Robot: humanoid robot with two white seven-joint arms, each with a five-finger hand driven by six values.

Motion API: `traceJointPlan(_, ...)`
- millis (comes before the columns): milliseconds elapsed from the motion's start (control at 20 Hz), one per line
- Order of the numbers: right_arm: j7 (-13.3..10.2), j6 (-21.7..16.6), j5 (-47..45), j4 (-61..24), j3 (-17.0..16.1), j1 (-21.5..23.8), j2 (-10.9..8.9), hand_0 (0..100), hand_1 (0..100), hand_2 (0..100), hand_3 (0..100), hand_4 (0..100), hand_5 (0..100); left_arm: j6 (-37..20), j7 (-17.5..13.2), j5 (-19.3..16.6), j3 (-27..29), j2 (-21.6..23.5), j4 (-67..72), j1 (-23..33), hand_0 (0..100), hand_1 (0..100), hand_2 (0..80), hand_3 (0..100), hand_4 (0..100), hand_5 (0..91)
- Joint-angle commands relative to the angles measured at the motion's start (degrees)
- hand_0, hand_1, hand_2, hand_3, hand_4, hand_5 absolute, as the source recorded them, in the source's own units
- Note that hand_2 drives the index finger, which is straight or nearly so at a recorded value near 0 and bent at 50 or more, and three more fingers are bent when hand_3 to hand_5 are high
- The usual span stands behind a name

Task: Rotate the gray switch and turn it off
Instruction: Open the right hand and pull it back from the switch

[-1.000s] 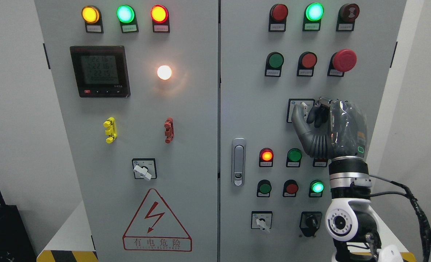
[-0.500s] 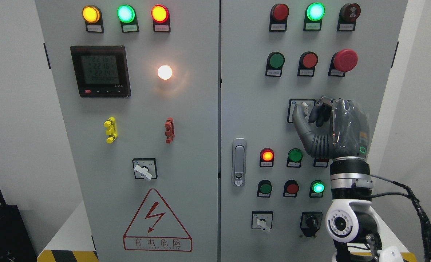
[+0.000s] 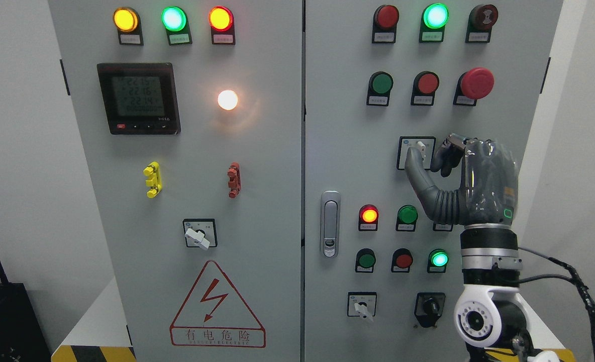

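The gray rotary switch sits on a square plate on the right cabinet door, its pale handle pointing straight up. My right hand is raised in front of it, the arm coming up from the lower right. The thumb lies just left of the handle. The curled fingers stand a small gap to its right and do not touch it. The hand holds nothing. My left arm is out of view.
Red and green push buttons and lit lamps sit just below the hand. A red mushroom stop button is above it. Further rotary switches lie near the forearm, and the door latch is to the left.
My right hand has shifted right and slightly down. Its fingers have drawn away from the switch handle, opening a gap, while the thumb stays beside it.
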Motion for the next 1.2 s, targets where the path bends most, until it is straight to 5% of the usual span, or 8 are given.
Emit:
traceJointPlan(0,-1.34,-4.55,-0.16,-6.58,-2.86,3.67,-0.09,35,39,65,90,79,90,0.05,-0.02,-0.44,1.85,0.00,1.32,-0.01,12,39,0.0,0,0,0.0)
traceJointPlan(150,-1.79,-9.12,-0.25,-8.52,-4.53,6.30,-0.09,34,38,55,82,73,79,0.05,-0.02,-0.44,1.85,0.00,1.32,-0.01,12,39,0.0,0,0,0.0)
traceJointPlan(350,-1.52,-13.87,-0.43,-10.63,-6.56,9.65,-0.09,32,38,53,72,59,57,0.05,-0.02,-0.44,1.85,0.00,1.32,-0.01,12,39,0.0,0,0,0.0)
traceJointPlan(450,-1.43,-15.37,-0.60,-11.68,-6.65,10.88,-0.09,32,36,44,53,40,35,0.05,-0.02,-0.35,1.85,0.00,1.32,-0.01,12,39,0.0,0,0,0.0)
traceJointPlan(500,-1.35,-16.33,-0.60,-12.21,-6.82,11.41,-0.18,32,36,43,52,39,33,-0.04,-0.02,-0.44,1.85,0.00,1.32,0.08,12,39,0.0,0,0,0.0)
traceJointPlan(600,-1.26,-17.92,-0.60,-12.57,-7.35,12.02,-0.09,32,30,24,27,13,8,0.05,-0.02,-0.44,1.85,0.00,1.32,-0.01,12,39,0.0,0,0,0.0)
traceJointPlan(750,-0.04,-18.19,-0.69,-12.57,-7.44,12.03,-0.35,32,26,14,17,6,0,0.05,-0.02,-0.44,1.85,0.00,1.32,-0.01,12,39,0.0,0,0,0.0)
traceJointPlan(1150,1.47,-18.28,-0.69,-12.48,-7.87,12.55,-0.27,33,18,3,9,0,0,0.05,-0.02,-0.44,1.85,0.00,1.32,-0.01,12,39,0.0,0,0,0.0)
